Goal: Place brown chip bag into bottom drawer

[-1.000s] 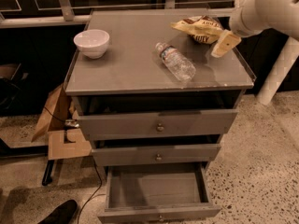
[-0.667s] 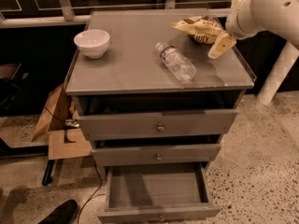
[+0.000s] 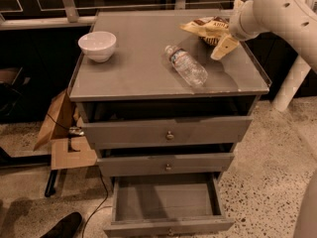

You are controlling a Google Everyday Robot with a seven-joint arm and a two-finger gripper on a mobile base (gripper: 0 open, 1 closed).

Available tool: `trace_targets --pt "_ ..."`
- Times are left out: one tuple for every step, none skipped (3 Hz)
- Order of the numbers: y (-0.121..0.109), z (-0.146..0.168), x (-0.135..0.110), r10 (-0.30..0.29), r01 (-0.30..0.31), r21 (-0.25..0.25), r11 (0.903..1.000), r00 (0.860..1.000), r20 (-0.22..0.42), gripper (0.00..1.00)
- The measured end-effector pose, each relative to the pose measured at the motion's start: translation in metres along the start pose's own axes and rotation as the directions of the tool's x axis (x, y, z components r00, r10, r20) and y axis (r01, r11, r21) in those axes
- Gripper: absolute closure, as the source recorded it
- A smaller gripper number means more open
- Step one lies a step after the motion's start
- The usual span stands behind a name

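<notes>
"Brown-patched chip bag [image 3: 204, 26]?"
"Lay crosswise at the cabinet top's [image 3: 138, 63] back right, gripper [image 3: 223, 42] at its right end; hold, couldn't tell. The bottom drawer [image 3: 166, 197] stood open below."

gripper [image 3: 224, 44] at back-right of cabinet top [image 3: 138, 78]. water bottle [image 3: 186, 66] lying on its side just left of gripper, white bowl [image 3: 97, 44] well apart, far left. cardboard box [image 3: 62, 128] on floor below bowl side; possibly a shoe [image 3: 62, 225] bottom left
</notes>
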State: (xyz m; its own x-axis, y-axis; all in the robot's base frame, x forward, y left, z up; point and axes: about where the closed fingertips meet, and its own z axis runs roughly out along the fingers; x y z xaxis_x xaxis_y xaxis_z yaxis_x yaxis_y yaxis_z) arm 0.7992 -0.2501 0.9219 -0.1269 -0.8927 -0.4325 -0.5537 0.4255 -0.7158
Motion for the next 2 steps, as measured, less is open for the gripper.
trace_targets --pt "-0.0013 0.0025 -0.0011 0.001 -0.001 0.001 1.0 1.0 0.004 0.15" --pt "-0.0013 0.0026 -0.0012 0.001 -0.001 0.001 1.0 1.0 0.004 0.38"
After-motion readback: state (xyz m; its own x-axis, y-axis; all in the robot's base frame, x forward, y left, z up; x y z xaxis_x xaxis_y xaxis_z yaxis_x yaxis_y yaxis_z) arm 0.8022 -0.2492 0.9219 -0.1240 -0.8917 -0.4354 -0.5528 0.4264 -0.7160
